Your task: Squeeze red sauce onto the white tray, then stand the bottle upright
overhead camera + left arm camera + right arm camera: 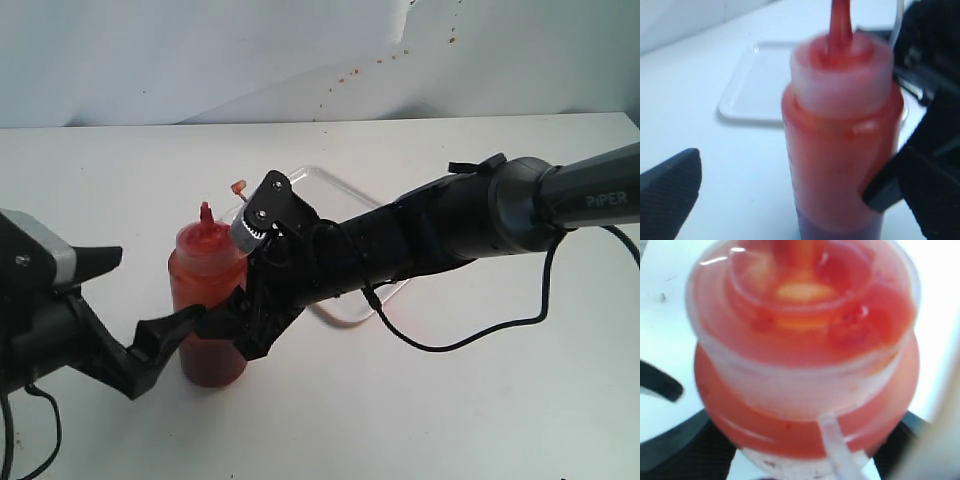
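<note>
The bottle stands upright on the table, full of red sauce, its red nozzle up and its tip cap hanging off behind. My right gripper reaches across the white tray and is shut on the bottle's body; dark fingers press both sides below the cloudy cap. My left gripper is open just left of the bottle, apart from it, both fingers showing. The tray lies behind the bottle; I see no sauce on its visible part.
White table all round. A black cable loops from the right arm onto the table at the right. Small red specks mark the white backdrop behind.
</note>
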Controlling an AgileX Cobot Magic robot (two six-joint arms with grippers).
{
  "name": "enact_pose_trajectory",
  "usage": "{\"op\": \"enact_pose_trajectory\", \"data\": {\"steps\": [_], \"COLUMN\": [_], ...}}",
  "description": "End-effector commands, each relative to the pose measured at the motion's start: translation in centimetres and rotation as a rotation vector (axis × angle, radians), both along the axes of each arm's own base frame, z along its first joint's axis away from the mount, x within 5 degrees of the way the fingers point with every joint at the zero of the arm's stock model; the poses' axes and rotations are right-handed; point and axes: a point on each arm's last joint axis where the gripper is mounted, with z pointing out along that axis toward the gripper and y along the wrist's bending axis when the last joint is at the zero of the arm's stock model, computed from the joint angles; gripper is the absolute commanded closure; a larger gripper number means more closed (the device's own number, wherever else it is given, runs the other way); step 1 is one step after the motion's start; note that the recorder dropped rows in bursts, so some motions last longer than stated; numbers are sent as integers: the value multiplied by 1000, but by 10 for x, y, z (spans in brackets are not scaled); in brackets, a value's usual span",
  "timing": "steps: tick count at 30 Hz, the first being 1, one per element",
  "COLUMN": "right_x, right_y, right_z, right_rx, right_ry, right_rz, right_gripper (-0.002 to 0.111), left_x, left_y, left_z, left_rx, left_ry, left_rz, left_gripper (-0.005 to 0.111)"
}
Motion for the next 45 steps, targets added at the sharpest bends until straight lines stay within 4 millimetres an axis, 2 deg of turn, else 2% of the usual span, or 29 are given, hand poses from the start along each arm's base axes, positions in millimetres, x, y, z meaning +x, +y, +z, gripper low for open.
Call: {"op": "enact_pose_trajectory", "data": {"steps": [1,7,16,42,45], "right_x": [-1,-1,-3,-2,-2], "right_y": [1,0,-1,0,0], "right_z": [5,5,4,5,5], "right_rx": [8,0,-27,-14,-11], "right_ry": [-21,-50,-100,-97,-92], "right_rz": [21,40,99,86,80], "right_gripper": [108,108,108,108,101], "left_x": [-9,-16,-16,-16,-16], "left_y": [4,6,6,6,6], "left_z": [18,29,29,29,29], "left_rx": [-67,-85,-47,-41,-41], "left_ry": [-83,-137,-163,-166,-166], "left_rz": [24,24,8,4,4], "left_gripper": [2,2,2,2,2]}}
